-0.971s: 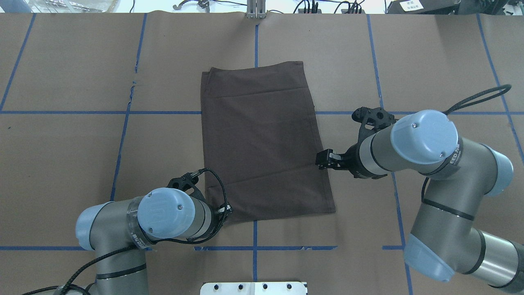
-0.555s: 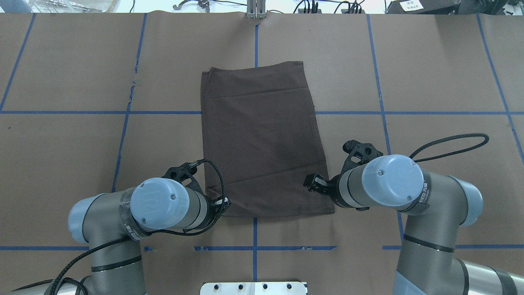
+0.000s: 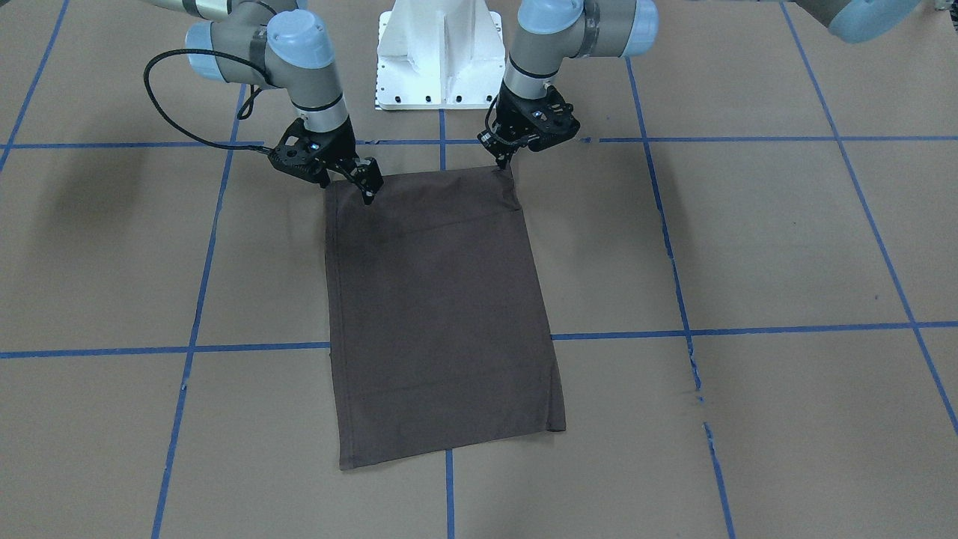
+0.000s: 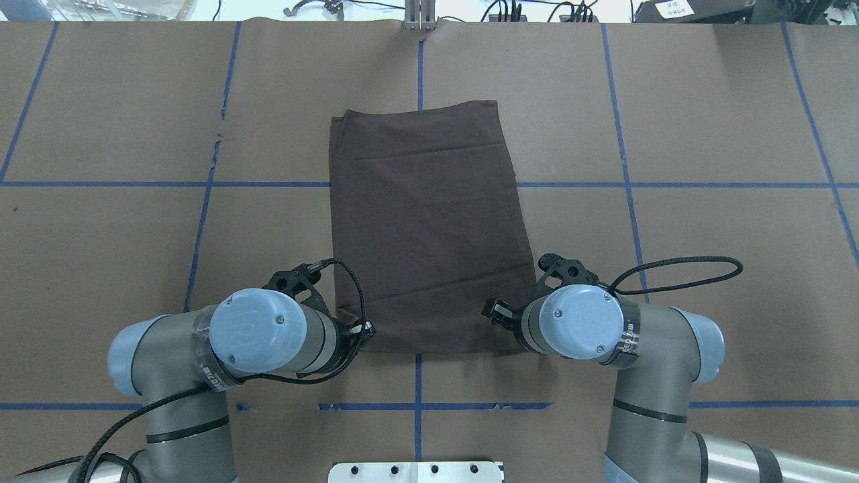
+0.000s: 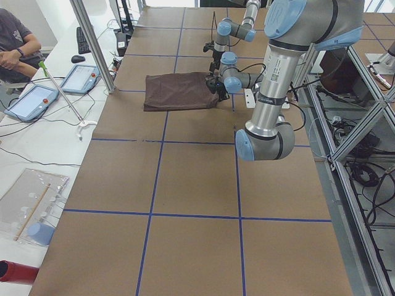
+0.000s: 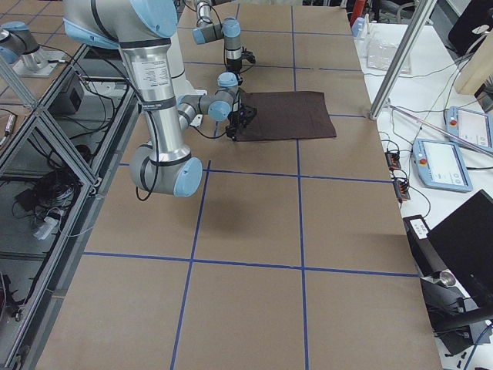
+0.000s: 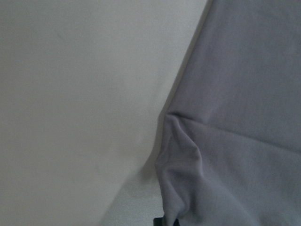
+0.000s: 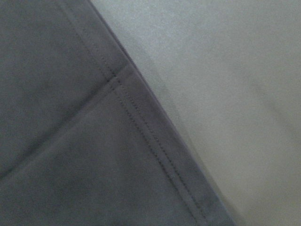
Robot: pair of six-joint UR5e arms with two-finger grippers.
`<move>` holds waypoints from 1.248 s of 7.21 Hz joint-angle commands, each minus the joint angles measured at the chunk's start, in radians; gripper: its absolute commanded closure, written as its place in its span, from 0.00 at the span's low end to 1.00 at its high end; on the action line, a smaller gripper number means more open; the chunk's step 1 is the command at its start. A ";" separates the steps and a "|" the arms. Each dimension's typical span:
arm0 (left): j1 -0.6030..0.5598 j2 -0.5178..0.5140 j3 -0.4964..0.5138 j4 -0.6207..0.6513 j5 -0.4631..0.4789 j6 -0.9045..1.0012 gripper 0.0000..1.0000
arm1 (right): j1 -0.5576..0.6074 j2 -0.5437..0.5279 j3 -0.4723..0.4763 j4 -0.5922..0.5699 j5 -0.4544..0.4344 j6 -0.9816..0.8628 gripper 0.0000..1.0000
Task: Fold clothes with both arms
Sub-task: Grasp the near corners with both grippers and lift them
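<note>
right pincer (image 4: 492,310) swung in, over shirt (image 4: 429,221) corner

The shirt (image 4: 429,228) lies flat in the middle of the table (image 4: 704,100), its long sides running from the robot's side to the far side. The left gripper (image 3: 503,161) is at the shirt's near left corner and the right gripper (image 3: 368,191) over its near right corner. The robot's base (image 3: 438,52) stands behind the shirt's near edge, between the two arms.

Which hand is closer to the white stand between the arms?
Left. The left hand is at the shirt corner just in front of the white stand; the right hand is at the other corner, slightly farther out.
</note>
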 commanded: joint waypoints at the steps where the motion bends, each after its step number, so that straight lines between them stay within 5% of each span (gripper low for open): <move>1: -0.005 -0.001 -0.002 0.000 0.000 0.000 1.00 | 0.003 0.009 -0.011 -0.009 0.003 0.000 0.00; 9: -0.002 -0.001 -0.011 0.014 -0.002 -0.001 1.00 | 0.004 0.051 0.003 -0.130 0.009 0.000 0.00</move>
